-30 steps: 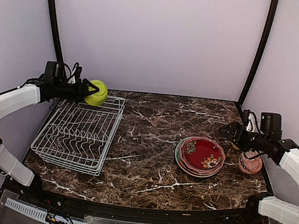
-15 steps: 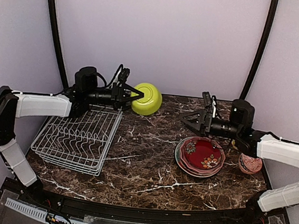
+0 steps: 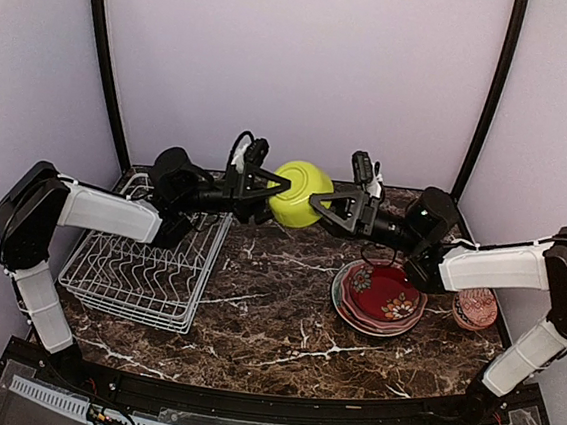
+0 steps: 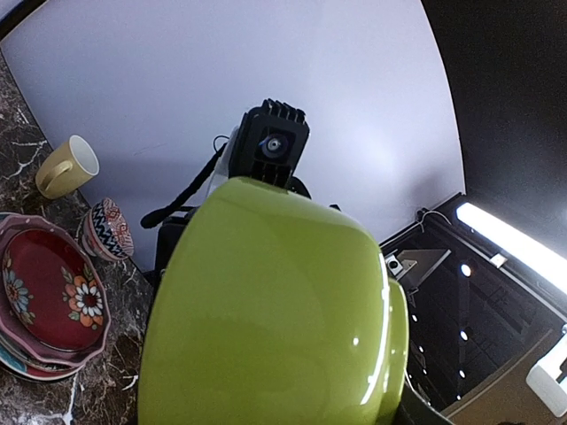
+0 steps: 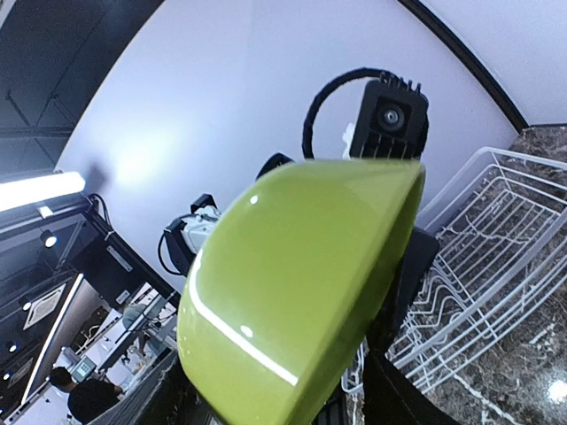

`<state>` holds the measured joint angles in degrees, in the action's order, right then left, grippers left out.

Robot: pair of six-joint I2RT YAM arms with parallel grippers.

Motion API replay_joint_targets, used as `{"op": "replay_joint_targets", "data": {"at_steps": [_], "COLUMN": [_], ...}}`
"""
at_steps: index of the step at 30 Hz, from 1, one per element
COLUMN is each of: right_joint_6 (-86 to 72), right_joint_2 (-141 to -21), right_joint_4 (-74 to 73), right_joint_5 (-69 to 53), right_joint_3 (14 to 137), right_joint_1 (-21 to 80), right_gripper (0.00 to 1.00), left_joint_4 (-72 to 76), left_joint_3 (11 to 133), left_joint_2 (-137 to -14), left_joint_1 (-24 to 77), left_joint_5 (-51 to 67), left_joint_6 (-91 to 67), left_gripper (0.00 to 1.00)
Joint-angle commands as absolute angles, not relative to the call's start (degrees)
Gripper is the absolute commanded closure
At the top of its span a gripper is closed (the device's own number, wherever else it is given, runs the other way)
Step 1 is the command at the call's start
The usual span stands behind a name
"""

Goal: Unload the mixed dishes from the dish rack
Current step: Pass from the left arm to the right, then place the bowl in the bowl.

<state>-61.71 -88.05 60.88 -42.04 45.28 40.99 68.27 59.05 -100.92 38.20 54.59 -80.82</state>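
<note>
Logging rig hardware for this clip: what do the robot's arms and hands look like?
The left arm and right arm have white shells over black joints. The left hand and right hand are black, built as triangular open frames; black cables loop at the wrists.

Close lime-green bowl (image 4: 266,310), floral plates (image 4: 51,297) beyond

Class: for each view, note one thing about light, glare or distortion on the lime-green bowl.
Top external: lime-green bowl evenly lit and sharp. Left wrist: it bulges across the frame, stretched by the wide lens, with small white glints. Right wrist: a long white streak of glare runs along its side.
</note>
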Motion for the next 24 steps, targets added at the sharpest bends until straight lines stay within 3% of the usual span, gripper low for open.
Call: {"op": "replay_joint_targets", "data": {"at_steps": [1,8,10,12,13,15,16,18,20,24], "right_joint_6": [-68.05,-68.79,-69.38,-69.88,-69.73,-68.21,-66.89,-62.86,-59.18,-52.9], "right_joint_2": [-89.3,-87.98,-87.78,-87.28,-86.8,-85.34,-84.31,-81.76,-79.02,-72.16], "right_joint_4": [77.42,77.49,79.04,79.29,79.29,78.03,76.57,71.23,62.77,50.84], "right_joint_5": [-44.38,-46.01,-46.38,-45.97,-45.84,-45.64,-45.59,-44.76,-43.17,-39.69], "right_joint_3": [47.35,49.75,49.83,49.78,49.71,49.33,49.12,48.87,48.67,46.5], "right_joint_1": [41.02,40.08,40.14,40.19,40.17,40.17,40.17,40.09,39.82,38.14], "right_gripper": [0.4,0.63,0.75,0.94,1.0,1.0,1.0,1.0,1.0,1.0], "left_joint_4": [74.74,75.13,75.8,74.56,73.93,71.76,69.95,65.6,60.14,45.63], "left_joint_3": [58.81,61.86,62.06,62.56,62.7,62.76,62.49,61.26,60.16,58.22], "left_joint_2": [-98.55,-100.85,-101.05,-101.07,-101.03,-100.63,-100.11,-98.76,-97.13,-93.05], "left_joint_1": [40.1,42.17,42.42,42.51,42.53,42.54,42.49,42.22,41.52,38.54], "left_joint_5": [52.25,50.23,50.5,50.97,51.24,51.76,51.89,51.74,51.28,49.13], "left_joint_6": [-79.88,-80.44,-80.55,-79.98,-79.63,-77.84,-75.38,-70.75,-66.06,-56.6], "left_gripper": [0.77,0.78,0.77,0.73,0.69,0.49,0.31,0.1,0.02,0.01]}}
